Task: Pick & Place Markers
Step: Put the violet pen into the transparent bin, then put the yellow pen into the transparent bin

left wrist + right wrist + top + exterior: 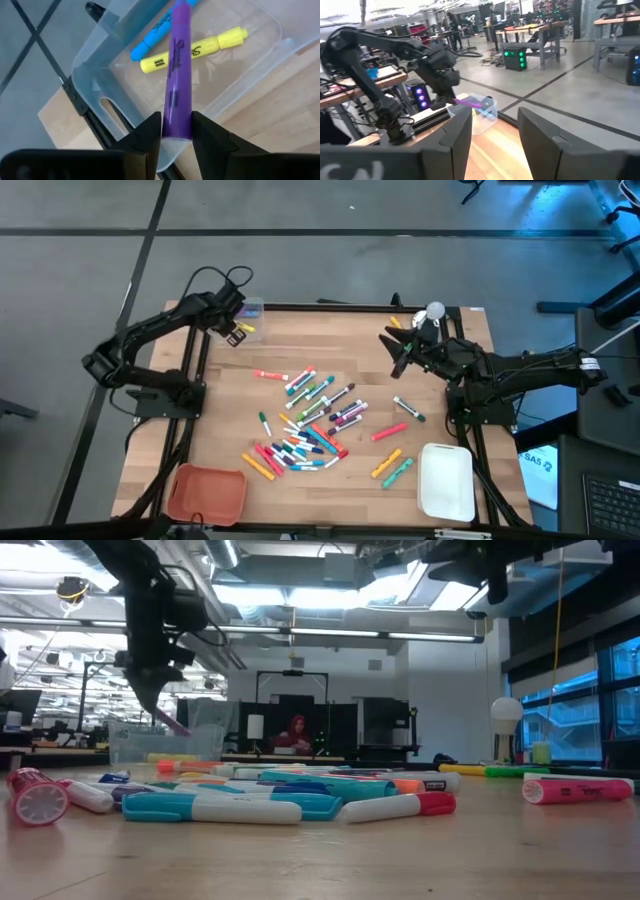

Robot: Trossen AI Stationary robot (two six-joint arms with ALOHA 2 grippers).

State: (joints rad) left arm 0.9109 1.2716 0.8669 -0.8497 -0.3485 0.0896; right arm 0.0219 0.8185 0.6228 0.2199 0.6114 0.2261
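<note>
Purple is the colour to watch: a purple highlighter [176,80] sits pinched between the fingers [145,140] of the left gripper [172,135], hanging nose-down over a clear plastic bin [95,75] at the far left corner of the table [440,380]. From the left wrist view a yellow highlighter [195,50] and a blue marker [155,37] already lie in the bin's bottom, directly beneath the purple barrel. The fingers look as if they are only lightly clamped on it, so I judge the drop is under way.

To do this well, I'd want the barrel's lower end well inside the bin walls before the fingers part fully; the held end sits close to the bin's nearer rim, and a tilted pen could tip out over that edge. Opening smoothly and lifting straight up afterwards should keep it from catching a finger.

Most of the markers [305,425] lie scattered across the middle of the table, with a few more towards the right. Farther off, the right gripper [398,350] waits above the far right part of the table, its fingers spread and empty, near a white, bulb-like object. A red tray [205,492] and a white tray [446,480] rest at the near edge.
</note>
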